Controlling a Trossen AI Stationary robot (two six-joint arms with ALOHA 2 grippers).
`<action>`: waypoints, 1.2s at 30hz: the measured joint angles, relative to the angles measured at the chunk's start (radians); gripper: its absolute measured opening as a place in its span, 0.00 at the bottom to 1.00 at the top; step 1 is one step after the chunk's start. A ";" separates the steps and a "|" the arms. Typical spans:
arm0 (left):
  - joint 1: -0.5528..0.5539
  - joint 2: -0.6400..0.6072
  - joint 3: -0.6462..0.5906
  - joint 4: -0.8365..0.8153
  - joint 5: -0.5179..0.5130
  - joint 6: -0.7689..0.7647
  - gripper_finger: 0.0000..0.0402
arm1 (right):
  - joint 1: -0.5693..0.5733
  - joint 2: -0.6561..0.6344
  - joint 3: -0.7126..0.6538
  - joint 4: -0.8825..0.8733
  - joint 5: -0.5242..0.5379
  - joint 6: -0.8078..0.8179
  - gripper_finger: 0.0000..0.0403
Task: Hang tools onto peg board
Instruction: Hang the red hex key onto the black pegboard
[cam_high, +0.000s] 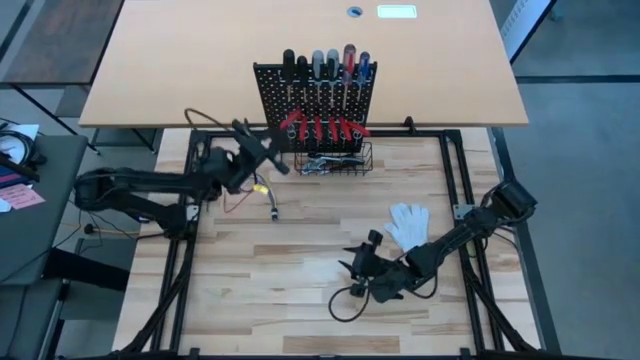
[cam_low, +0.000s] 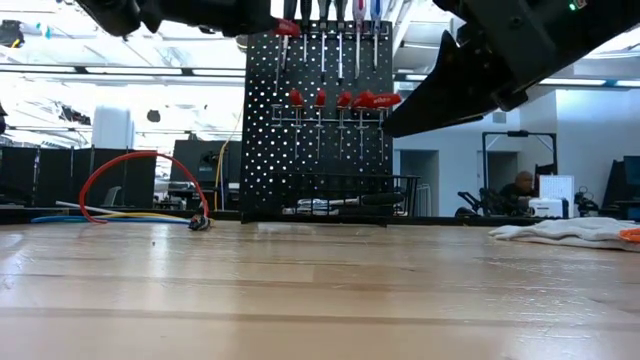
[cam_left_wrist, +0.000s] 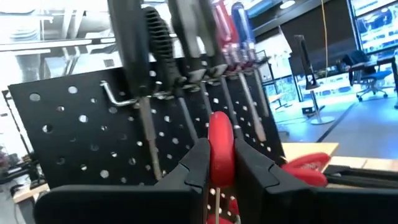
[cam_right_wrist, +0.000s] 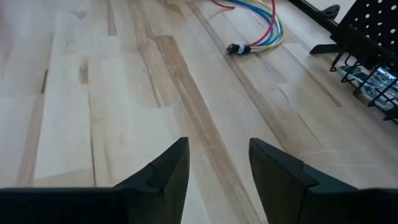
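I have a red-handled screwdriver (cam_left_wrist: 221, 149) pinched in the left tool (cam_left_wrist: 221, 177), its fingers clamped on either side of the handle, right in front of the peg board (cam_high: 270, 95) at its left end. From above, the left tool (cam_high: 262, 150) sits just beside the board's lower left corner. I judge the screwdriver light and rigid, with a smooth plastic handle that could slip or twist in the pinch; holding it on the thick part of the handle looks right, since that leaves the shaft free to drop through a ring holder. The board's top row already carries screwdrivers (cam_high: 325, 65) with black, grey, red and blue handles, and small red-handled screwdrivers (cam_high: 325, 128) hang below them. Wrenches (cam_high: 325, 162) lie in the wire basket (cam_high: 366, 158) at the board's base.

The right tool (cam_right_wrist: 214, 171) hovers wide apart over bare wood, well clear of the board toward the near edge. Near it lies a white glove (cam_high: 408, 222); a bundle of coloured cables (cam_low: 140, 200) rests left of the board. The surface (cam_high: 300, 260) is pale planked wood. Behind the board I see an open workshop with monitors and ceiling lights.
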 joint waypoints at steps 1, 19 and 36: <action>0.021 0.000 0.010 -0.013 0.017 -0.013 0.09 | -0.001 -0.002 0.000 -0.001 -0.001 0.000 0.43; 0.190 0.127 0.012 -0.030 0.135 -0.213 0.09 | -0.002 -0.004 0.000 0.000 -0.007 -0.004 0.43; 0.174 0.126 0.012 -0.106 0.089 -0.247 0.11 | 0.004 -0.005 0.000 -0.003 -0.007 -0.004 0.43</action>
